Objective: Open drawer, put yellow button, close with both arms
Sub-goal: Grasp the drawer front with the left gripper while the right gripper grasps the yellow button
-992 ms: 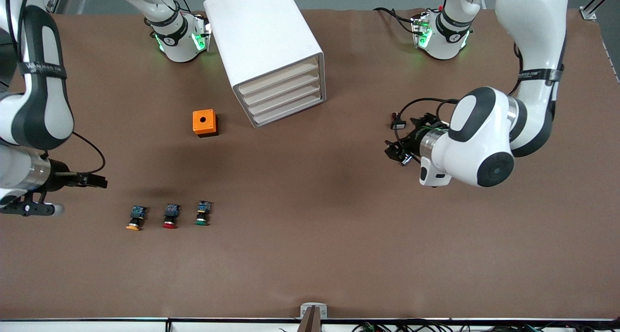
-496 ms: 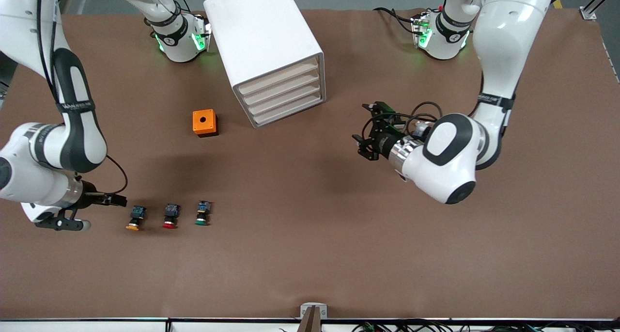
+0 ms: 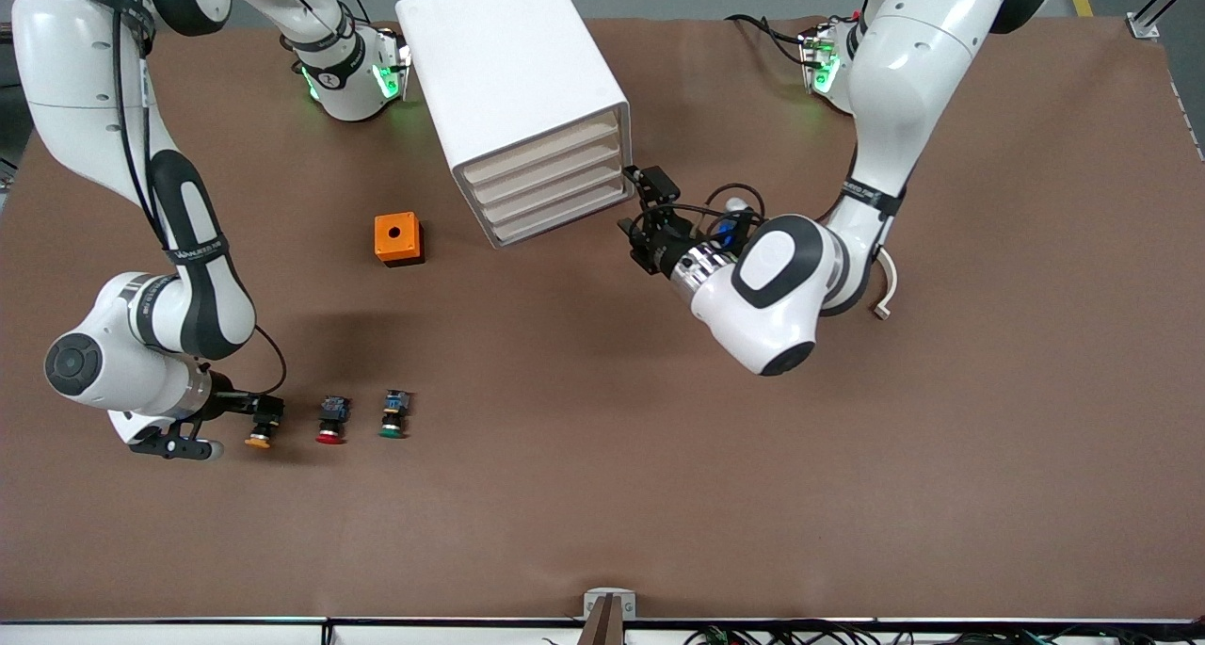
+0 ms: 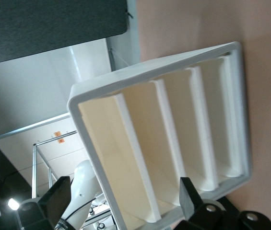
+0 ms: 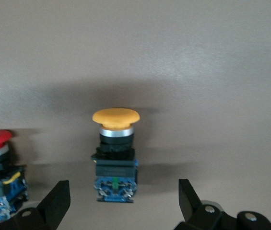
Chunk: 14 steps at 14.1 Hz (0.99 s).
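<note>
Standing toward the arms' bases, the white cabinet (image 3: 513, 89) shows all four drawers pushed in, the top drawer (image 3: 544, 152) included. At the end of the cabinet's front nearest the left arm's base, the left gripper (image 3: 643, 214) faces the drawers with its fingers (image 4: 189, 197) spread wide. Nearer the front camera, the orange box (image 3: 398, 238) sits apart. At the right arm's end of the button row, the right gripper (image 3: 252, 406) hangs low with fingers (image 5: 57, 200) spread, the yellow button (image 3: 261, 430) lying on the table between them, beside the red button (image 3: 331, 420) and green button (image 3: 394, 413).
</note>
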Each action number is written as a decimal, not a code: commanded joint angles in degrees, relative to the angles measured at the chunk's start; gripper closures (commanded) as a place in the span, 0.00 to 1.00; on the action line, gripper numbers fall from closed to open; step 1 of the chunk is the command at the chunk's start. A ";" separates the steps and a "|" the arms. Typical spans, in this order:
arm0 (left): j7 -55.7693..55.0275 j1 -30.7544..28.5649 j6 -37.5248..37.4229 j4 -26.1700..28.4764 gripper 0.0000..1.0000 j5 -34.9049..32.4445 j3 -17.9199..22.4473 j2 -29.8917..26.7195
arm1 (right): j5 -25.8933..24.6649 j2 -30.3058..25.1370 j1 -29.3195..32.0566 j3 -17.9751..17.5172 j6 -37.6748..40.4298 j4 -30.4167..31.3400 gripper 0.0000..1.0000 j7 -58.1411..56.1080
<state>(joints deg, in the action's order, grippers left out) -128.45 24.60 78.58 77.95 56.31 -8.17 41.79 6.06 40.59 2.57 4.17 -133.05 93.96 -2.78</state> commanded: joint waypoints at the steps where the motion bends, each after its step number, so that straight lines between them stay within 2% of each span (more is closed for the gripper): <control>1: -4.42 1.50 -1.23 -1.40 0.22 1.88 0.26 3.03 | 1.50 1.33 -0.64 -0.30 -0.90 -0.88 0.00 0.32; 5: -5.05 3.00 -1.23 -1.48 0.45 2.05 0.26 6.19 | 1.06 2.82 -0.81 -0.30 -1.07 -1.93 0.00 0.23; 7: -4.70 3.88 -1.23 -1.31 0.47 4.06 0.26 6.64 | 0.80 3.27 -0.81 -0.30 -1.07 -2.29 0.00 -0.03; 9: -4.97 5.46 -1.32 -0.87 0.47 4.43 0.26 6.55 | 0.88 3.27 -0.73 -0.30 -0.90 -2.29 0.09 -0.30; 10: -5.05 6.16 -1.32 -0.61 0.47 4.43 0.26 6.55 | 0.89 3.27 -0.73 -0.30 -0.81 -2.29 0.17 -0.47; 11: -5.14 6.95 -1.32 -0.34 0.47 4.43 0.26 6.55 | 0.80 3.27 -0.64 -0.30 -0.81 -2.29 0.31 -0.65; 14: -5.23 9.14 -1.76 0.80 0.53 4.43 0.26 6.55 | 1.50 2.92 -0.20 -0.30 -0.72 -2.29 0.97 -0.48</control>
<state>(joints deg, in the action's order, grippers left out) -132.75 32.47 77.94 78.26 59.59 -8.20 48.31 6.46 42.89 1.79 4.05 -134.22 93.16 -2.90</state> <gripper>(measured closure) 0.493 0.405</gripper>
